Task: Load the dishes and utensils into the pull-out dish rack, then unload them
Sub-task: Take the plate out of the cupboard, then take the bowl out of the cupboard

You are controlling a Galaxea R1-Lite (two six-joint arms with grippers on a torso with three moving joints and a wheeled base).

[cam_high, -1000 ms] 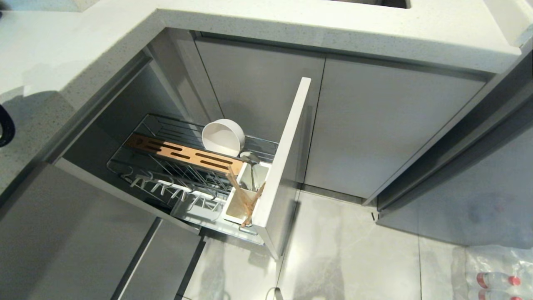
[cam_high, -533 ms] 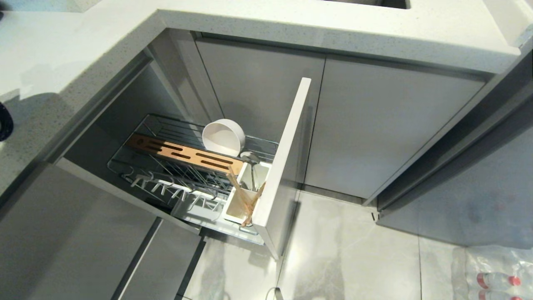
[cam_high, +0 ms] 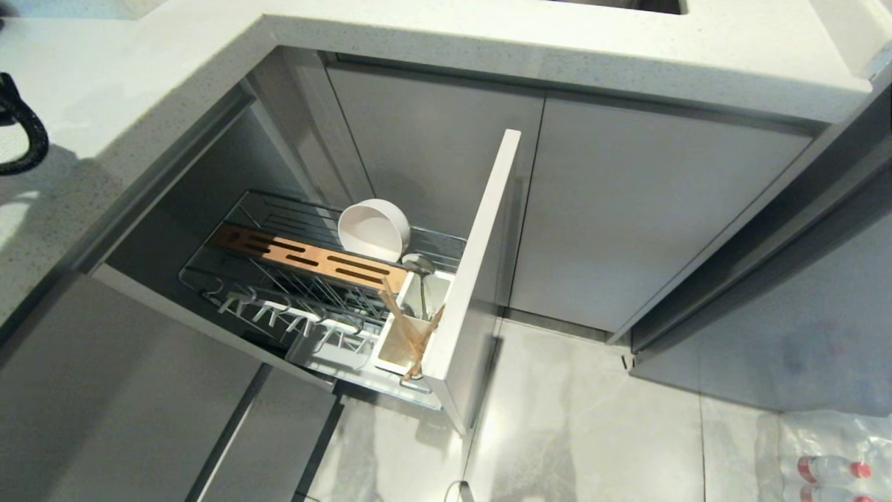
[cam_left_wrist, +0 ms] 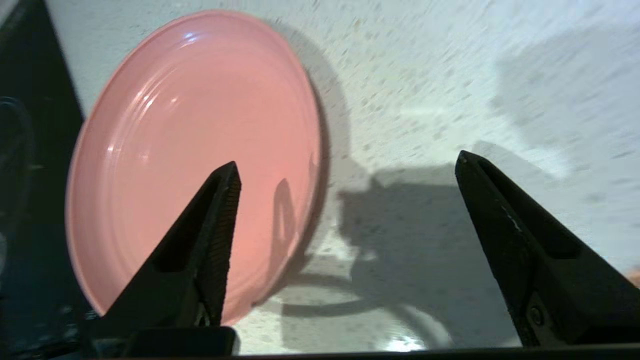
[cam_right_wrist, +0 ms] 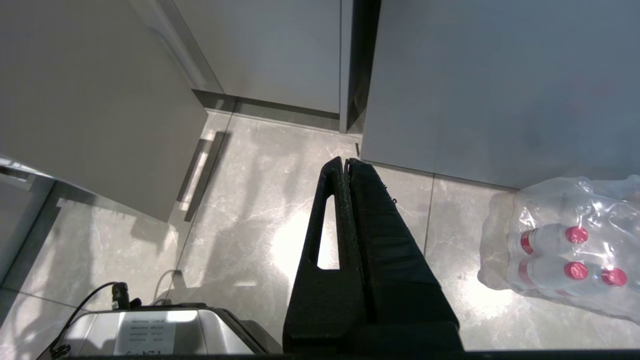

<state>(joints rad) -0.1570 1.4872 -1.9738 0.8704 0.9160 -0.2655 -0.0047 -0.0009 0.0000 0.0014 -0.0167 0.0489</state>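
Note:
The pull-out dish rack (cam_high: pixel 230 289) stands drawn out of the cabinet, its pale front panel (cam_high: pixel 481 265) ahead of it. A white bowl (cam_high: pixel 373 230) leans on its side at the rack's back. Chopsticks (cam_high: pixel 411 333) and a metal spoon (cam_high: pixel 418 268) stand in the white utensil cup (cam_high: pixel 390 355). The pink plate (cam_left_wrist: pixel 195 150) lies flat on the speckled countertop (cam_left_wrist: pixel 450 75). My left gripper (cam_left_wrist: pixel 347 167) hovers open over the plate's edge, holding nothing; only its cable (cam_high: pixel 21 132) shows in the head view. My right gripper (cam_right_wrist: pixel 346 161) hangs shut over the floor.
Closed grey cabinet doors (cam_high: pixel 648 216) flank the rack. A shrink-wrapped pack of water bottles (cam_right_wrist: pixel 565 250) lies on the tiled floor at the right. The robot's base (cam_right_wrist: pixel 150 330) sits below the right gripper. The counter's edge (cam_high: pixel 174 104) overhangs the rack.
At the head view's left edge the left arm's dark cable has risen and shows more. The rack, bowl, chopsticks and spoon have not moved.

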